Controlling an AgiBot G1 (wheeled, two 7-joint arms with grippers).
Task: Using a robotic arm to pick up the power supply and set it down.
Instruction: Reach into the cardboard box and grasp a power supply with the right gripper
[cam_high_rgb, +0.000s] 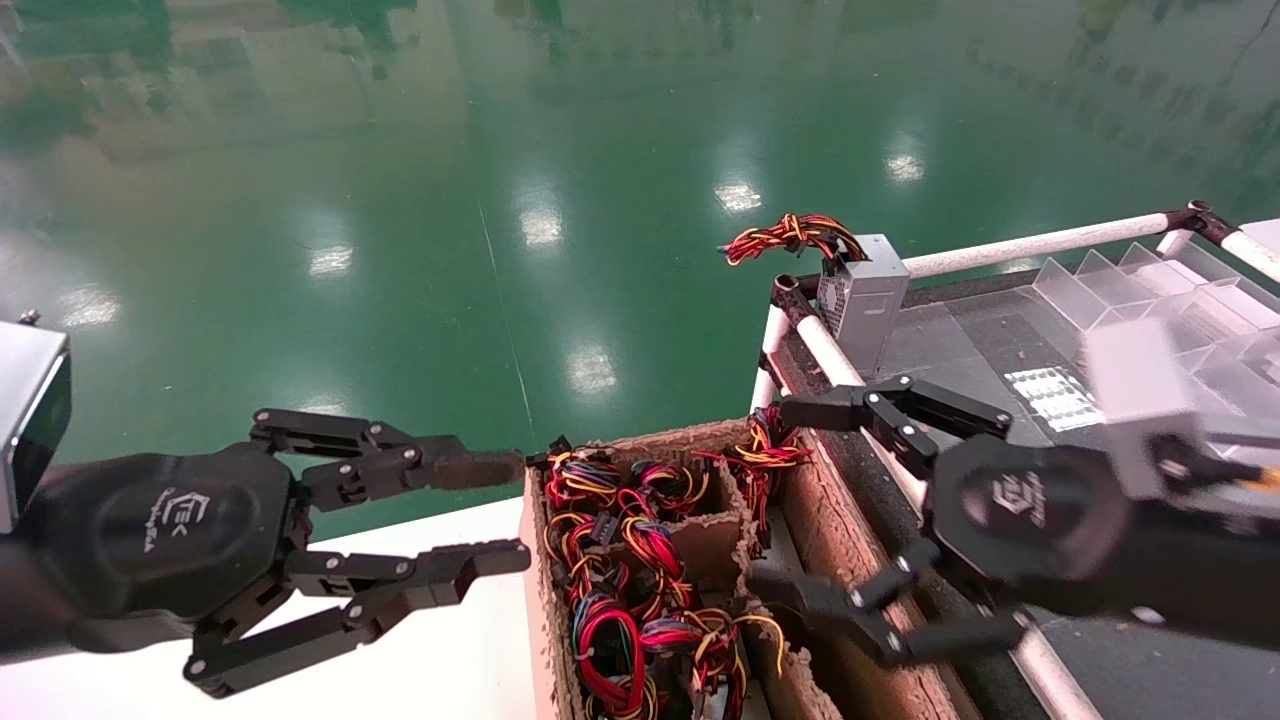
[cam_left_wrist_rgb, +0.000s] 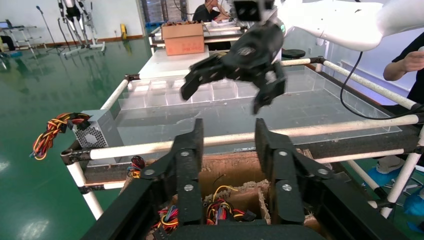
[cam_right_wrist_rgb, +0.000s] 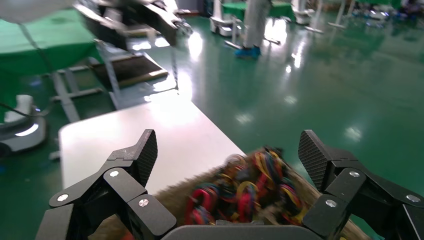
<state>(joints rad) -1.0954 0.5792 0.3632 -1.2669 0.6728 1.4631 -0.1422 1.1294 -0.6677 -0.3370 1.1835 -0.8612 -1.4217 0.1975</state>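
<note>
My right gripper (cam_high_rgb: 780, 497), black with a white logo, hangs open wide over the right side of a cardboard box (cam_high_rgb: 850, 540); nothing is between its fingers (cam_right_wrist_rgb: 228, 150). Red, yellow and black wire bundles (cam_high_rgb: 620, 560) (cam_right_wrist_rgb: 250, 185) stick up from the box's compartments. The power supply's grey body is hidden down inside them. My left gripper (cam_high_rgb: 518, 512), which has a worn brown fingertip pad, is open and empty just left of the box (cam_left_wrist_rgb: 228, 132). In the left wrist view, the right gripper (cam_left_wrist_rgb: 222, 97) shows beyond it.
A vented grey box (cam_high_rgb: 865, 300) (cam_left_wrist_rgb: 97, 132) with sideways-fanning wires stands on the corner of the white-tube rack (cam_high_rgb: 1030, 243). Clear plastic dividers (cam_high_rgb: 1130, 280) lie on the rack's top. A white table (cam_high_rgb: 450, 640) sits left of the cardboard box. A person's arm (cam_left_wrist_rgb: 407, 62) is beyond the rack.
</note>
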